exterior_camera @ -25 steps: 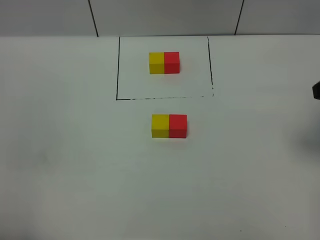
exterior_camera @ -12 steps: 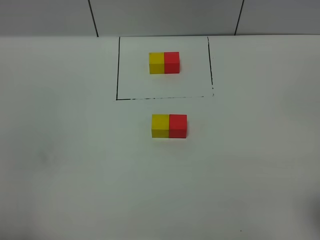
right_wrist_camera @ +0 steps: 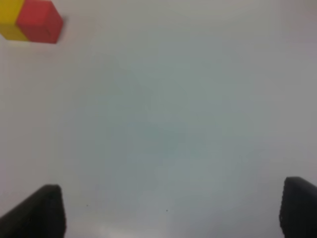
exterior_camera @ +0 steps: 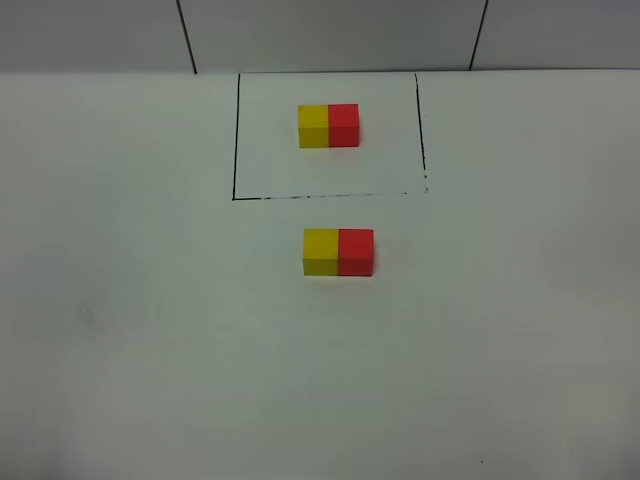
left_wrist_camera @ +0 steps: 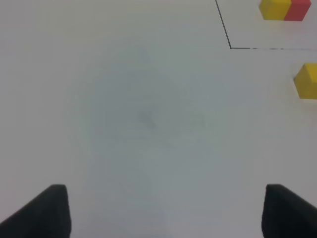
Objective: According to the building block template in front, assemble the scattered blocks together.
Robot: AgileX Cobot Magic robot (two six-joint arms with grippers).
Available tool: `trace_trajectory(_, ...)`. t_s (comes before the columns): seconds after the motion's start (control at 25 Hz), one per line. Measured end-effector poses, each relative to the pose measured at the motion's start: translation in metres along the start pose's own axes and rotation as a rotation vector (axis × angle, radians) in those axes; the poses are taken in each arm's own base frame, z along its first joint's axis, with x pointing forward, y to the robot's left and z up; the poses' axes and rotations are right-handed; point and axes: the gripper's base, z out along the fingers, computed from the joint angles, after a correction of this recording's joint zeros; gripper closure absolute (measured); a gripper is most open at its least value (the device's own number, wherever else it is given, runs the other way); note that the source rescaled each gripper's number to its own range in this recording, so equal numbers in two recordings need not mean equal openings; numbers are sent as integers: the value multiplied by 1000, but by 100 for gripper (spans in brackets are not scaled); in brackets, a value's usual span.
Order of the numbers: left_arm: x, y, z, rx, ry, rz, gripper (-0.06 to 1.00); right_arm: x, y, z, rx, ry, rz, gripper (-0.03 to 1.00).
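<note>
Because the scattered blocks, a yellow cube (exterior_camera: 320, 251) and a red cube (exterior_camera: 356, 250), already sit touching side by side with yellow on the left and red on the right, the assembly appears to match the building block template (exterior_camera: 328, 125), and the step in hand is judged to be a clear withdrawal and final check. The joined pair lies near the middle of the table (exterior_camera: 130, 330), just outside the drawn black rectangle (exterior_camera: 235, 140); the template lies inside that rectangle, toward the far edge of the table.

To finish well:
- Keep both arms away from the joined pair so that neither cube is nudged.
- Compare colour order and seam alignment with the template before ending; from the high view the two faces look flush, with no gap visible.
- If any correction is judged necessary, approach from the outer sides and push inward gently.

Neither arm shows in the high view. The left tool (left_wrist_camera: 163, 213) has its jaws spread over bare table, holding nothing, with the yellow cube off to one side. The right tool (right_wrist_camera: 171, 213) is likewise released and empty, well apart from the pair.
</note>
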Motion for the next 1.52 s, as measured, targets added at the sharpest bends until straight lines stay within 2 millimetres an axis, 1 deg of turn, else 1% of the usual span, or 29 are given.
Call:
trace_trajectory(0.28,0,0,0,0,0,0,27,9,4,-14,-48,-91,-59,22)
trace_trajectory(0.44,0,0,0,0,0,0,27,15,6,-21,-47,-150,-71,24)
trace_trajectory(0.64,0,0,0,0,0,0,27,22,7,-29,-49,-219,-87,24)
trace_trajectory(0.84,0,0,0,0,0,0,27,23,7,-30,-86,-216,-111,24)
trace_trajectory(1.04,0,0,0,0,0,0,27,23,5,-30,-70,-214,-90,24)
trace_trajectory(1.36,0,0,0,0,0,0,27,23,-4,-30,20,-216,25,24)
trace_trajectory(1.52,0,0,0,0,0,0,27,23,-5,-30,30,-215,45,24)
